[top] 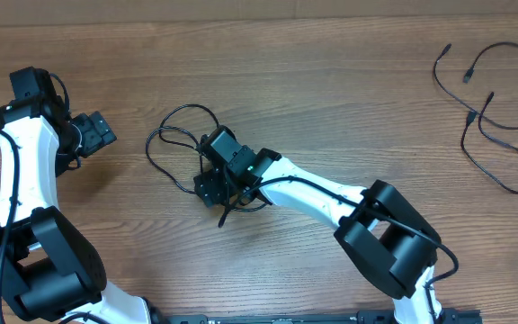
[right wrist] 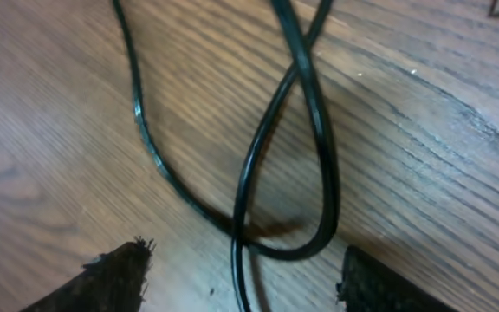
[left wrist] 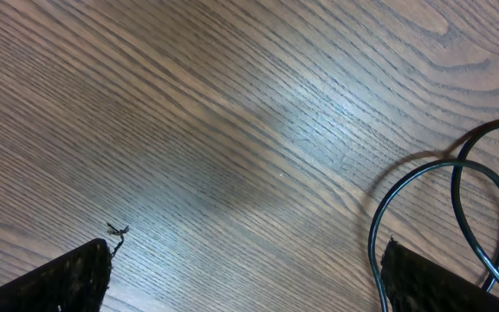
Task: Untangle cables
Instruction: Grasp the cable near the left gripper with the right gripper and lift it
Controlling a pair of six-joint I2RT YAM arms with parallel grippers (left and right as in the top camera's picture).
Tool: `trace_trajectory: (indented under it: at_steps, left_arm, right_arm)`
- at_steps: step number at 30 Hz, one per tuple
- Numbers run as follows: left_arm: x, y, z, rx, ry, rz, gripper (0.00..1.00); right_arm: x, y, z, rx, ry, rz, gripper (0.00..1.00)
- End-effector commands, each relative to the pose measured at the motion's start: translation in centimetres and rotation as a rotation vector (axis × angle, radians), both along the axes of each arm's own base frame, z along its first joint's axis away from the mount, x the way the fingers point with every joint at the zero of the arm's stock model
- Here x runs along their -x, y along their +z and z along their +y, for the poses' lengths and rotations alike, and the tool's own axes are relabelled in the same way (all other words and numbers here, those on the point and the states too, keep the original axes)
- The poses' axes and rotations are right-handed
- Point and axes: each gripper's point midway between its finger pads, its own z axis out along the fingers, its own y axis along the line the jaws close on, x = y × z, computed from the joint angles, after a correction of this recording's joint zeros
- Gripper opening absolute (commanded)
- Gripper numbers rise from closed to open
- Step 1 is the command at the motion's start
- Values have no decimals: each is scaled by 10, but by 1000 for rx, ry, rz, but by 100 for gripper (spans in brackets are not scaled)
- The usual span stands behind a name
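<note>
Hangs the right gripper (right wrist: 245, 269) low, fingers apart, a loop of the cables (right wrist: 319, 139) between them. Holds the left gripper (left wrist: 245, 273) over the table (left wrist: 215, 121), fingers wide apart.

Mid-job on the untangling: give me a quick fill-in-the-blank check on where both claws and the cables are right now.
1. The ______ arm's claw is over the tangled cables at the middle of the table.
2. In that wrist view, a cable loop lies ______ the two fingers.
3. The left claw holds nothing, its jaws ______.
4. The loose cables near the far right edge are touched by ______ claw.
Missing words: right; between; open; neither.
</note>
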Motion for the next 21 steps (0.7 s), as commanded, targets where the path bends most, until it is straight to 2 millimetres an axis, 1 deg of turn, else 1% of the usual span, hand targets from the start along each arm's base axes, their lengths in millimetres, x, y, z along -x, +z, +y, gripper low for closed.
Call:
trace_trajectory:
  at_steps: [1, 4, 7, 8, 10, 13, 16, 17, 18, 19, 21]
  left_arm:
    - [1, -4, 2, -2, 13, 13, 99]
    - [1, -4, 2, -2, 13, 13, 100]
    - [1, -4, 2, -1, 13, 13, 100]
    - [1, -4, 2, -1, 13, 13, 99]
    - [1, -4, 2, -1, 13, 13, 100]
    - [1, -4, 2, -2, 13, 13, 100]
    - [1, -4, 2, -1, 13, 13, 99]
    - [1, -4, 2, -2, 13, 13, 99]
    - [1, -4, 2, -1, 13, 13, 99]
    - [1, -4, 2, -1, 13, 13, 100]
    - [2, -4, 1, -1, 13, 13, 99]
  right_arm:
    - [-1, -13, 2, 12, 2, 0, 70]
    - [-4, -13, 4, 6, -3, -14, 70]
    - [-13, -11, 5, 7, -21, -55, 70]
    - [-19, -8, 6, 2, -34, -86, 67]
    - [-25, -6, 6, 1, -48, -115, 56]
    - [-30, -3, 8, -6, -56, -135, 43]
    - [-28, -5, 6, 4, -55, -128, 22]
    - [-27, -6, 4, 11, -55, -122, 11]
    - [-26, -7, 3, 18, -55, -116, 6]
    - [-25, -9, 1, 27, -56, -113, 4]
    - [-23, -11, -3, 49, -60, -106, 4]
